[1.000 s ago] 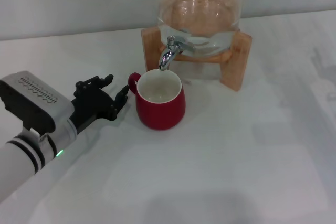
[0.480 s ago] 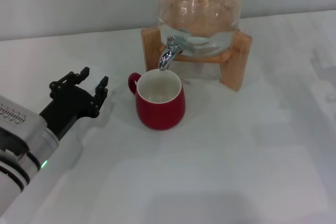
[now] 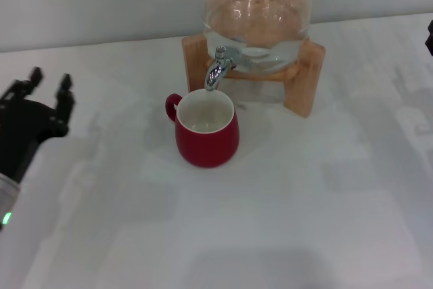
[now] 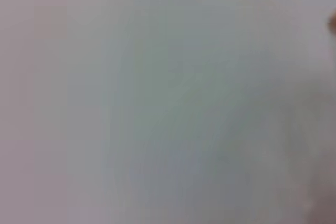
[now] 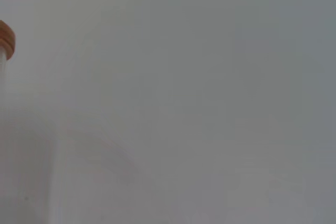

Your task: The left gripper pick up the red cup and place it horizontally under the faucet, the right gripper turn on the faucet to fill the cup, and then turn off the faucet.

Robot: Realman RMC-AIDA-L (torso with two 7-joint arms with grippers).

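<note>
— Cup (image 3: 206,130) status? Red, upright on table (image 3: 284,208), mouth right under faucet (image 3: 218,67) spout, handle toward L side.
— Touching spout? Can't tell.
— L gripper (image 3: 47,90)? Far L of cup, well apart, fingers spread, empty.
— R gripper (image 3: 429,37)? Only a black sliver far R of cup, past jar (image 3: 257,15) on wooden stand (image 3: 308,79); fingers can't tell.

red cup (image 3: 206,130) under faucet (image 3: 218,67), sides free
</note>
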